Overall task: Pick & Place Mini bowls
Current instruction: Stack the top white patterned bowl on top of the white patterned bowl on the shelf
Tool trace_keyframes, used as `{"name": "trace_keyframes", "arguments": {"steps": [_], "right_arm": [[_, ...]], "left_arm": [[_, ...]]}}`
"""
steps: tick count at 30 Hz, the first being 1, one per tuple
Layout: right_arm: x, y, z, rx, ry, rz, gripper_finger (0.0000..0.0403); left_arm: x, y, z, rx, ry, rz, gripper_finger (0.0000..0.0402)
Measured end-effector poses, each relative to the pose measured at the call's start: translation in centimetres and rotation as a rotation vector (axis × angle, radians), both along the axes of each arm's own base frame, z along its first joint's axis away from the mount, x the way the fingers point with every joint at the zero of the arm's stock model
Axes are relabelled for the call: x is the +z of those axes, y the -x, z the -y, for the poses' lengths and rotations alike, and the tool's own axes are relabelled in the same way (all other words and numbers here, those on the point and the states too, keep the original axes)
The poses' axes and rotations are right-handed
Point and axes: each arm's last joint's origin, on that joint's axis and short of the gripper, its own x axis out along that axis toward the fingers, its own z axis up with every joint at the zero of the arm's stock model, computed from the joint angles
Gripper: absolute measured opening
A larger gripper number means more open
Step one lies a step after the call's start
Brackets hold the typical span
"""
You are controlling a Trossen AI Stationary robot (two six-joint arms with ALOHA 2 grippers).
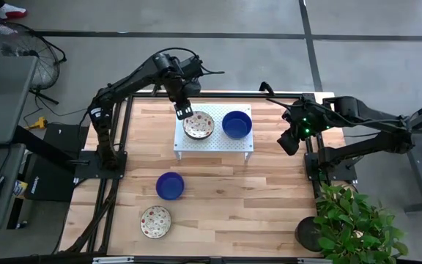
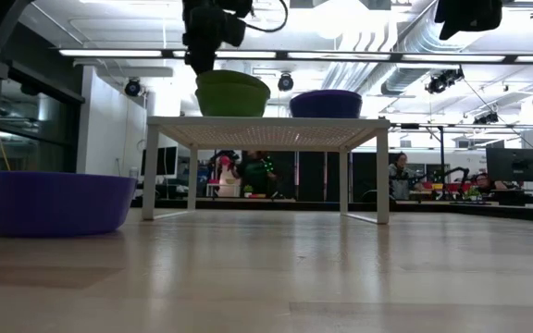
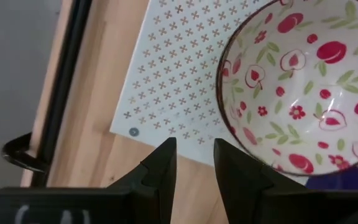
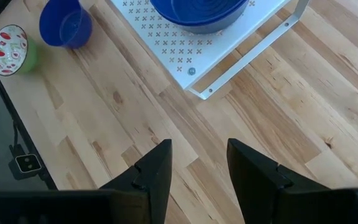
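Note:
A white perforated rack (image 1: 214, 139) stands at the far middle of the table. On it sit a cream bowl with a red pattern (image 1: 198, 125) (image 3: 303, 81) and a blue bowl (image 1: 237, 124) (image 4: 197, 12). Another blue bowl (image 1: 170, 185) and another cream patterned bowl (image 1: 155, 221) rest on the table nearer the front. My left gripper (image 1: 184, 111) (image 3: 194, 149) is open with a narrow gap, hovering just off the far-left rim of the cream bowl on the rack. My right gripper (image 1: 288, 143) (image 4: 197, 155) is open, hovering near the table's right edge.
Bare wood lies between the rack and the two front bowls. A potted plant (image 1: 357, 224) stands off the table's near right corner. In the low view the rack's legs (image 2: 151, 171) and the near blue bowl (image 2: 54, 202) show; people sit in the room behind.

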Motion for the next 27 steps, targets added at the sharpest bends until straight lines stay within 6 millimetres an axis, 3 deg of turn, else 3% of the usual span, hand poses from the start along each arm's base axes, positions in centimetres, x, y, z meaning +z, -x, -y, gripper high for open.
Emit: {"name": "trace_keyframes", "arguments": {"steps": [8,19,27], "right_arm": [[0.0,-0.1,0.0,0.024,0.024,0.008,0.0142],[0.1,-0.2,0.1,0.041,0.071,0.019,0.0142],[0.2,-0.1,0.5,-0.047,0.156,0.007,0.0142]], "left_arm": [[2.0,1.8,0.5,-0.018,-0.157,-0.012,0.0104],[5.0,3.7,1.4,-0.125,-0.321,0.096,0.0104],[6.4,4.8,2.0,-0.192,-0.383,0.138,0.0104]]}}
